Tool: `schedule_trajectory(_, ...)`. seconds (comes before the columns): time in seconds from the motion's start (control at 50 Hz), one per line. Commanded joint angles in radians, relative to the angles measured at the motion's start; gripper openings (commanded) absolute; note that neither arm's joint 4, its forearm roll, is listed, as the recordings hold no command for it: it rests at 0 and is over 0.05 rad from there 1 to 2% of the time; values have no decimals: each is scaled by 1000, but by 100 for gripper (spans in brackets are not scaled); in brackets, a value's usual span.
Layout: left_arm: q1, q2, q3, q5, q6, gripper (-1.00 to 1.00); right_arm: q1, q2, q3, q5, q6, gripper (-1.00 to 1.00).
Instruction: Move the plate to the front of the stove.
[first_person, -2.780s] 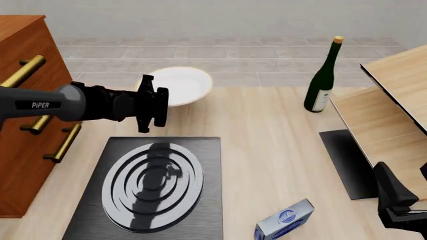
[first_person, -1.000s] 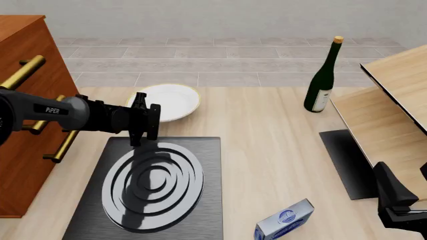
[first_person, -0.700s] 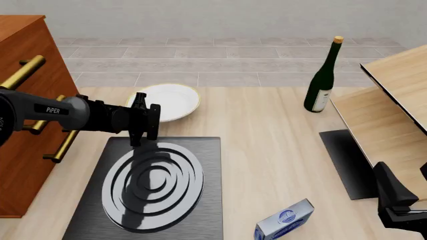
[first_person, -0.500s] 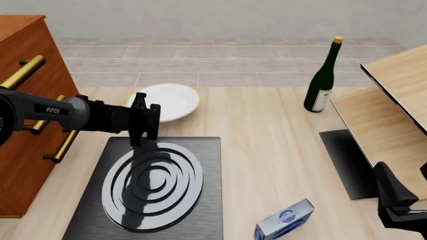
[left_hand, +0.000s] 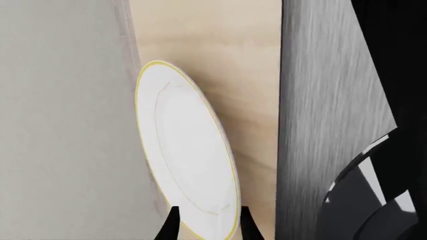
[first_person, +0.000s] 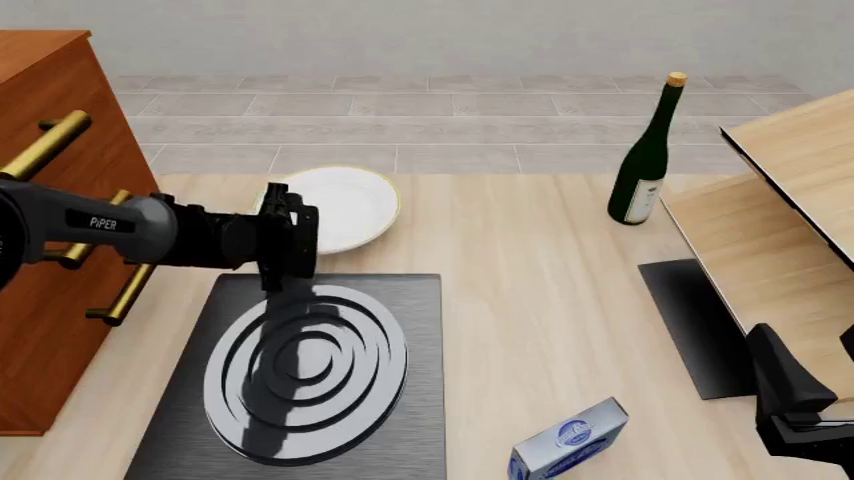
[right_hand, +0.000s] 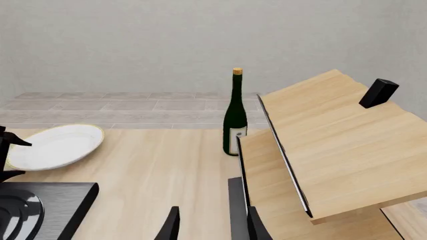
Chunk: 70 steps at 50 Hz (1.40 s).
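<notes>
The plate (first_person: 344, 203) is white with a thin yellow rim and lies flat on the table just beyond the stove's far edge. The stove (first_person: 310, 370) is a dark slab with silver rings. My left gripper (first_person: 304, 240) is turned on its side at the plate's near-left rim. In the left wrist view its fingertips (left_hand: 175, 226) stand apart with the plate's (left_hand: 187, 160) rim between them, so my left gripper (left_hand: 211, 227) is open. My right gripper (right_hand: 212, 227) is open and holds nothing. It rests low at the right (first_person: 797, 405).
A wooden cabinet (first_person: 47, 110) with brass handles stands at the left. At the back right is a green bottle (first_person: 647, 160). A tilted wooden board (first_person: 787, 220) sits above a black mat (first_person: 694, 320) at the right. A blue and white box (first_person: 571, 440) lies at the front.
Since the oldest frame the plate has come down and to the left from the air onto the table behind the stove. In the last half second the left gripper shifted slightly at the rim.
</notes>
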Motion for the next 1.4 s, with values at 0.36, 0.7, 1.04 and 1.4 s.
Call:
schedule_trajectory(0.36, 9, -40, 130, 39, 30, 100, 0, -1, 0, 1, 0, 100)
schedule_trajectory(0.7, 7, -83, 143, 51, 30, 100, 0, 0, 0, 0, 0, 100)
schedule_trajectory(1.04, 7, -129, 163, 68, 39, 100, 0, 0, 0, 0, 0, 100)
schedule_trajectory(1.4, 19, -204, 187, 99, 45, 100, 0, 0, 0, 0, 0, 100)
